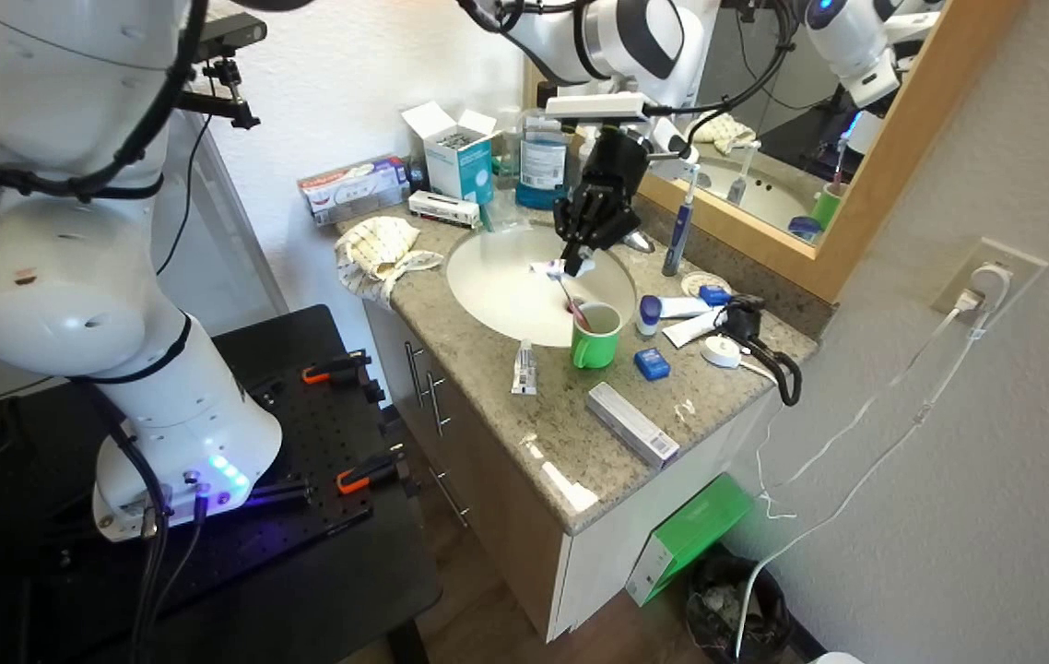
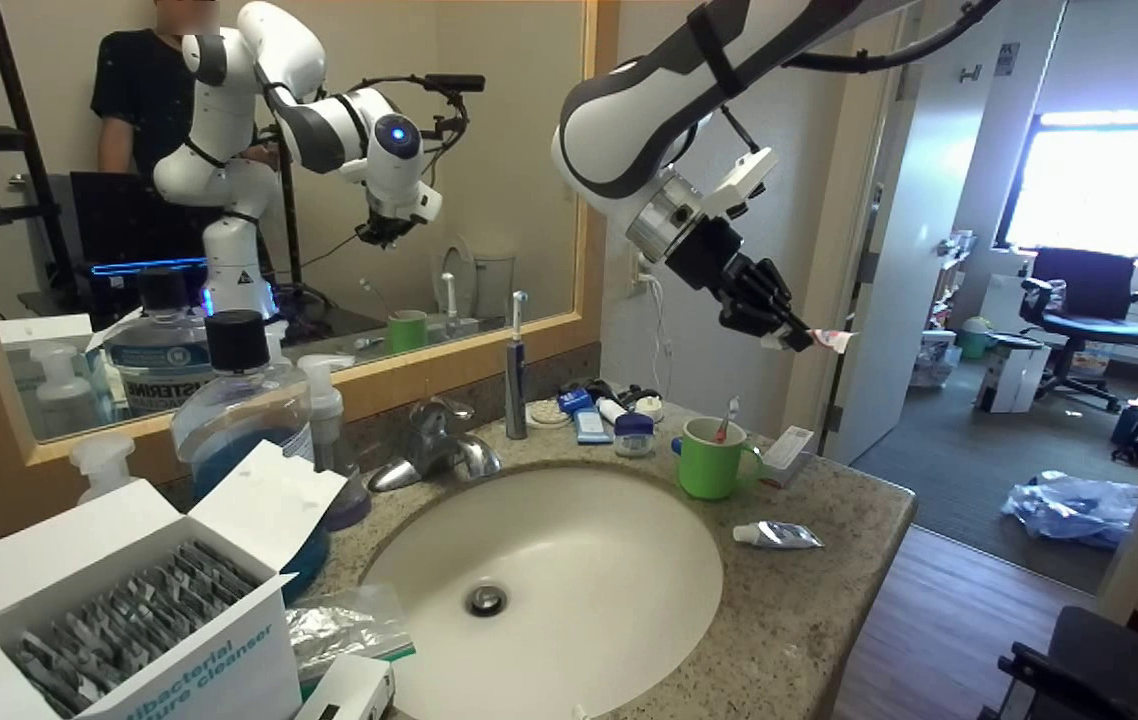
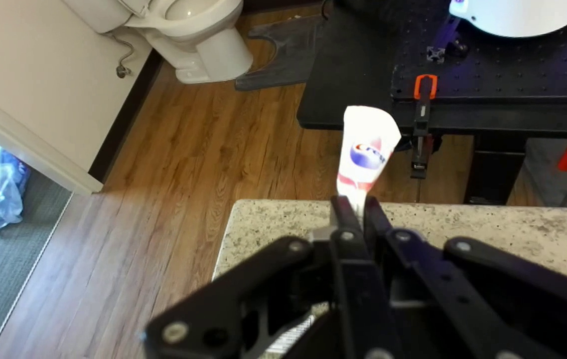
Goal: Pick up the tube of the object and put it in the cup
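Observation:
The small whitish tube shows in the wrist view [image 3: 363, 149], with a blue and red print on its flat end. My gripper [image 3: 356, 207] is shut on it, and the flat end sticks out past the fingertips. In the exterior views the tube [image 1: 547, 268] [image 2: 834, 340] is in the gripper [image 1: 577, 262] [image 2: 795, 338], held in the air above the counter. The green cup [image 1: 595, 349] [image 2: 709, 470] stands upright on the counter by the basin, below the gripper, with a toothbrush in it. The cup does not show in the wrist view.
A silvery tube [image 1: 524, 371] lies near the cup. A long white box [image 1: 632, 424] lies toward the counter end. Beside the cup are a blue floss box [image 1: 652, 363] and a blue-white jar [image 1: 649, 314]. The sink basin [image 2: 569, 560], electric toothbrush [image 2: 516, 370] and mirror frame [image 2: 429, 358] are close.

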`<state>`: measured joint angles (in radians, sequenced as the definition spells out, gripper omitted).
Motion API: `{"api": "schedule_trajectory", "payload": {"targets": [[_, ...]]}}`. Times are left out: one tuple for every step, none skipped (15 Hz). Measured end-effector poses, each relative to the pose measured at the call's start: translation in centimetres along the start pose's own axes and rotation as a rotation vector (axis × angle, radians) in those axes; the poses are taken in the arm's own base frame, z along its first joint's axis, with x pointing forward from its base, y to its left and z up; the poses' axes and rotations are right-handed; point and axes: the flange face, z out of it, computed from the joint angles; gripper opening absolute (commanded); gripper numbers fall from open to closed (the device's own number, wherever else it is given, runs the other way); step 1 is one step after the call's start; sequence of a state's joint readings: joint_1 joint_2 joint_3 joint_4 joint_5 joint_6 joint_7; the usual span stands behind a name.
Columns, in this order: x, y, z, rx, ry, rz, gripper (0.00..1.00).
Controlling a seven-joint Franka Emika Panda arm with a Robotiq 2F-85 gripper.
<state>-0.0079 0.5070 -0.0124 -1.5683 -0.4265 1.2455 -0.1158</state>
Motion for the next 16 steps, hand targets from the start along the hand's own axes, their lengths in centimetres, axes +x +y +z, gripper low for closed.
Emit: {"api": "schedule_trajectory", "payload": {"targets": [[0.8,-0.1,0.1,0.000,-0.005,-0.002,0.03],[1.7,-0.2,0.3,-0.001,-0.010,-0.005,0.03],[2.5,-0.3,0.5,-0.001,-0.016,-0.008,0.02],[3.2,-0.4,0.7,-0.001,-0.022,-0.011,0.02],[3.8,-0.5,1.0,-0.001,-0.027,-0.015,0.03],[4.4,-0.6,1.2,-0.001,-0.033,-0.024,0.03],[4.9,-0.7,1.4,-0.001,-0.037,-0.032,0.03],[5.3,-0.7,1.6,0.000,-0.040,-0.035,0.03],[5.6,-0.6,1.7,0.001,-0.042,-0.039,0.03],[5.9,-0.6,1.8,0.003,-0.044,-0.048,0.03],[6.1,-0.5,2.0,0.004,-0.046,-0.052,0.03],[6.3,-0.4,2.1,0.005,-0.047,-0.056,0.03],[6.6,-0.4,2.2,0.006,-0.049,-0.064,0.03],[6.8,-0.4,2.3,0.007,-0.051,-0.071,0.02],[7.0,-0.4,2.4,0.007,-0.052,-0.076,0.02],[7.2,-0.5,2.4,0.008,-0.054,-0.088,0.02]]}}
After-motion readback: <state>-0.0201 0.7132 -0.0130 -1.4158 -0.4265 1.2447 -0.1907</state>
